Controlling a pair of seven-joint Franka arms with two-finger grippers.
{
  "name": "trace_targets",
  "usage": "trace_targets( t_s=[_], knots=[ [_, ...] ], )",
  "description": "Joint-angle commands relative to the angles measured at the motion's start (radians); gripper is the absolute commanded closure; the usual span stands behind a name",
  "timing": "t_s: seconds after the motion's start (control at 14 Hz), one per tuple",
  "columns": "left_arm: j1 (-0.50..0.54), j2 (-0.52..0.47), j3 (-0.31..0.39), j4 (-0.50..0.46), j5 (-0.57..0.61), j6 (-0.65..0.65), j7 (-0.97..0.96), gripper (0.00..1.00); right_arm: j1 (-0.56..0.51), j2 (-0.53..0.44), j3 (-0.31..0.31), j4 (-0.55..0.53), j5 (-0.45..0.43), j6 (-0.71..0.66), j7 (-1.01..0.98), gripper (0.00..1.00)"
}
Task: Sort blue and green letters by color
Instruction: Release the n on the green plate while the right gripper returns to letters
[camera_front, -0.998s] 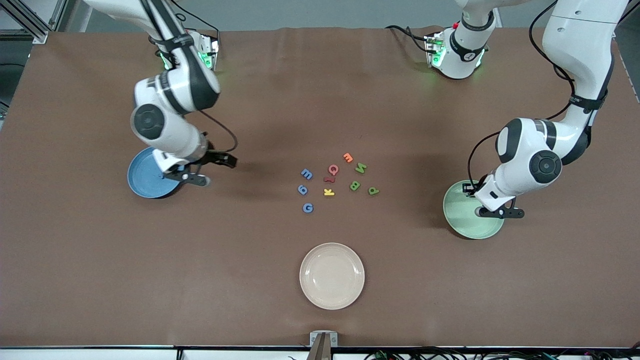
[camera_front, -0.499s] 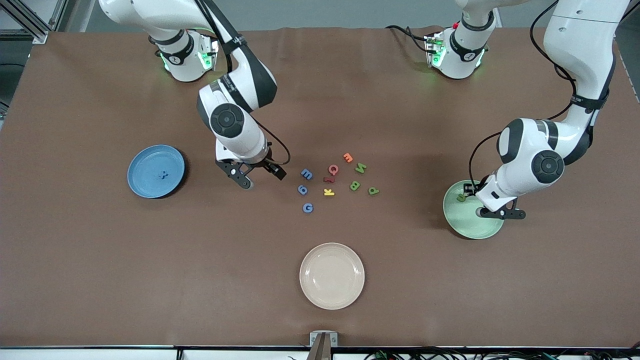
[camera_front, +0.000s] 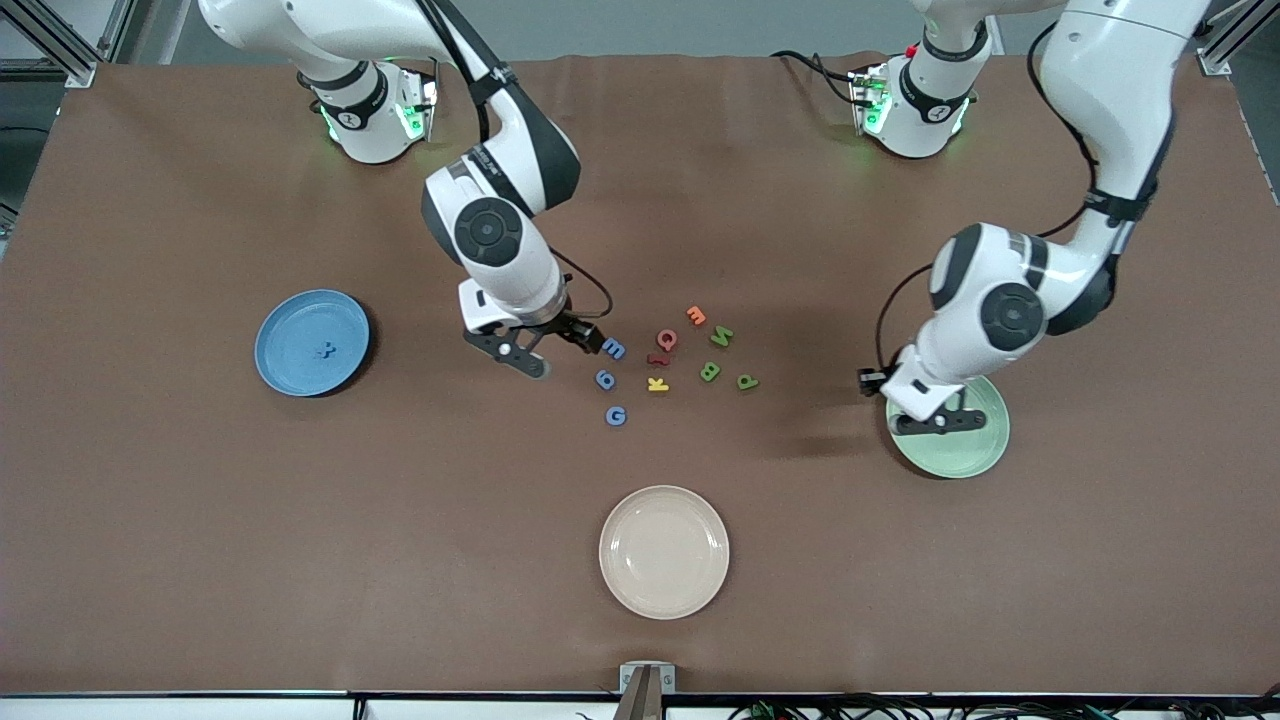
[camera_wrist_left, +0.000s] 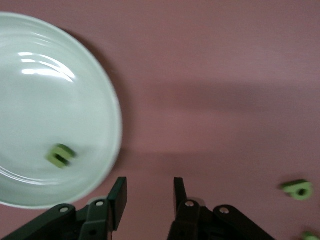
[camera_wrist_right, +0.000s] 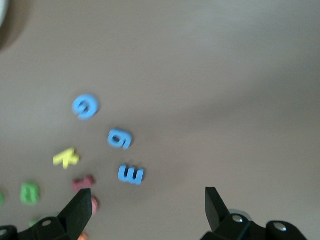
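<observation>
Closing on the blue letters calls for a clean descent by the right claw (camera_front: 553, 352), whose fingers stand wide apart and empty well above the counter (camera_front: 200, 500), beside the cluster on the side toward the right arm's end. In my judgement the step in hand is the pick of the blue E (camera_front: 613, 348), which lies just beside the claw's nearer fingertip; the claw should centre over that piece, straddle it across its narrow width, and come straight down so as not to nudge the blue 9 (camera_front: 604, 379) close by, or the red letter (camera_front: 666, 339) next along. The blue G (camera_front: 616, 415) lies nearer to the front camera, slightly apart from the rest. One blue piece already lies in the blue plate (camera_front: 285, 372), well apart toward the right arm's end. The left claw (camera_front: 935, 408) hangs over the rim of the green plate (camera_front: 985, 450), fingers slightly parted and holding nothing; a green piece (camera_wrist_left: 60, 155) lies in that plate, as the left wrist view shows. Three green letters remain in the cluster: the N (camera_front: 721, 336), the B (camera_front: 709, 372) and the P (camera_front: 746, 381), the last nearest the left arm's end. A cream plate (camera_front: 663, 595) stands nearest the front camera.
</observation>
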Motion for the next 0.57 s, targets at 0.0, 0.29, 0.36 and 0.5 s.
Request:
trace_targets(
  t_s=[0.0,0.29,0.36,0.5],
  knots=[
    [-0.072,0.054,0.001,0.059,0.022,-0.001,-0.136,0.55,0.03,0.087,-0.01,0.083,-0.015,0.008,-0.314,0.05],
    [-0.172,0.137,0.001,0.148,0.022,0.0,-0.319,0.55,0.053,0.15,-0.01,0.088,-0.137,0.147,-0.643,0.04],
    [-0.193,0.155,0.003,0.166,0.022,0.0,-0.362,0.55,0.055,0.166,-0.011,0.087,-0.148,0.179,-0.708,0.04],
    [-0.225,0.169,0.003,0.177,0.022,0.002,-0.419,0.54,0.059,0.191,-0.01,0.083,-0.15,0.203,-0.789,0.04]
  ],
)
